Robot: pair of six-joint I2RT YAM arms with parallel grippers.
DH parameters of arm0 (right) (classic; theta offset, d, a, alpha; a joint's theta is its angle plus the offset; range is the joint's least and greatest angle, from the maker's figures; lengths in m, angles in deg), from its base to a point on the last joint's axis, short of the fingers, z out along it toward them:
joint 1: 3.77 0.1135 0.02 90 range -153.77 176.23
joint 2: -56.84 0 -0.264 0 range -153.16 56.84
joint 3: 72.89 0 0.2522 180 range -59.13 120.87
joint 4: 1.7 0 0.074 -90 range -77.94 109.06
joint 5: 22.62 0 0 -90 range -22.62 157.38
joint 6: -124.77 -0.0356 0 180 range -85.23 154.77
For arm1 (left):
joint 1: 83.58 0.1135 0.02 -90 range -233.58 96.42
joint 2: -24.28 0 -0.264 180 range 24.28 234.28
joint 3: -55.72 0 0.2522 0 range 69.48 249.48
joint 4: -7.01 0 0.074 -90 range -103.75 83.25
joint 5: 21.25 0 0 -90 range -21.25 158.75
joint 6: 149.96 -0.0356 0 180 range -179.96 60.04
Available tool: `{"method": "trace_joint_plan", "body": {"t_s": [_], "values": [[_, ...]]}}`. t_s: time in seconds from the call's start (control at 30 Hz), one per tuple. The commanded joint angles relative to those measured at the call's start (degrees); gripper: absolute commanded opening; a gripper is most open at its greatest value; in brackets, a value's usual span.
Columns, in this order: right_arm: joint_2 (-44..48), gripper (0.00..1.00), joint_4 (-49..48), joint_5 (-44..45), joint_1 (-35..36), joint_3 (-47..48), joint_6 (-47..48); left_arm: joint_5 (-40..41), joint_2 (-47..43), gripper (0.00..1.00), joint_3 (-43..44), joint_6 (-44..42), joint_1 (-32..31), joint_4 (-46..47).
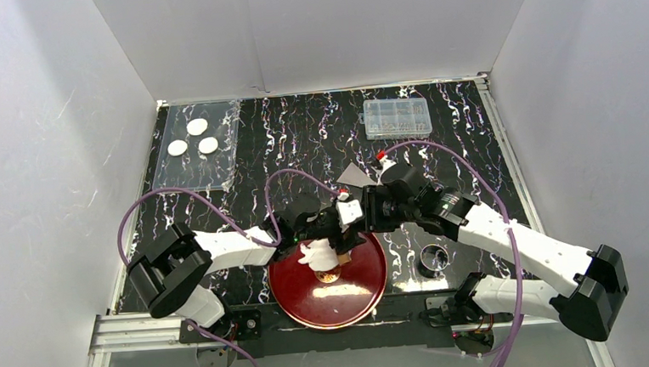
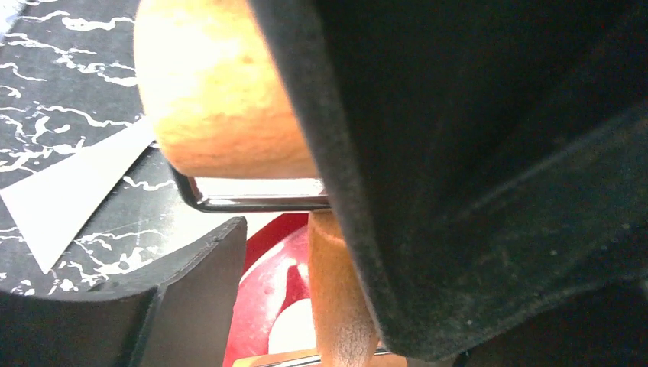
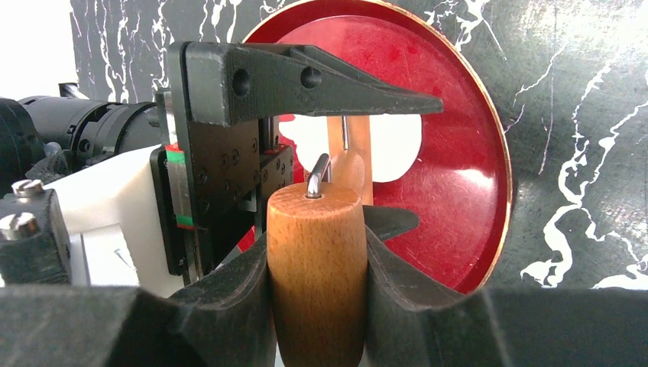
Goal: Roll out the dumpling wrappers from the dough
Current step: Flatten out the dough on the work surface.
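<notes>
Roller (image 3: 313, 229) is pinched in right tool (image 3: 317, 284), long axis aimed at dough (image 3: 393, 145) just beyond on plate (image 3: 458, 191); left tool (image 3: 426, 159) is spread.

Three wrappers (image 1: 198, 126), one dough (image 1: 317, 254), one plate (image 1: 363, 285)

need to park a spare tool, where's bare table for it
Free: far middle of the table, between the clear sheet with the wrappers and the clear box. Crowded: the red plate, where left gripper and right gripper meet over the dough, plus the black cup.
</notes>
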Motion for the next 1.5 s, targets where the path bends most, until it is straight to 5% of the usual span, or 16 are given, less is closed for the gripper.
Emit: {"method": "trace_joint_plan", "body": {"t_s": [0.0,0.23,0.37,0.53,0.9,1.47], "values": [[1.1,0.01,-6.4,-4.1,0.4,0.3,-2.4,-2.8,-3.0,0.61,3.8,2.3,-0.2,-4.0],[2.8,0.01,-4.7,-3.1,0.4,0.3,-3.9,-7.0,-4.8,0.36,6.7,6.9,-0.1,-9.3],[2.8,0.01,-7.5,-4.0,0.4,-1.5,-3.1,-6.2,-4.2,0.0,6.8,3.8,-0.1,-9.2],[2.5,0.01,-5.7,-2.5,0.5,0.5,-2.7,-4.7,-3.1,0.0,6.7,3.4,-0.1,-8.3],[-0.5,0.01,-8.3,3.1,2.3,1.1,0.4,-0.3,2.1,0.0,-0.2,8.0,0.0,13.0],[-7.1,0.01,-13.3,4.6,7.5,-2.2,2.0,5.2,-0.6,0.0,-8.2,9.9,1.8,11.2]]}}
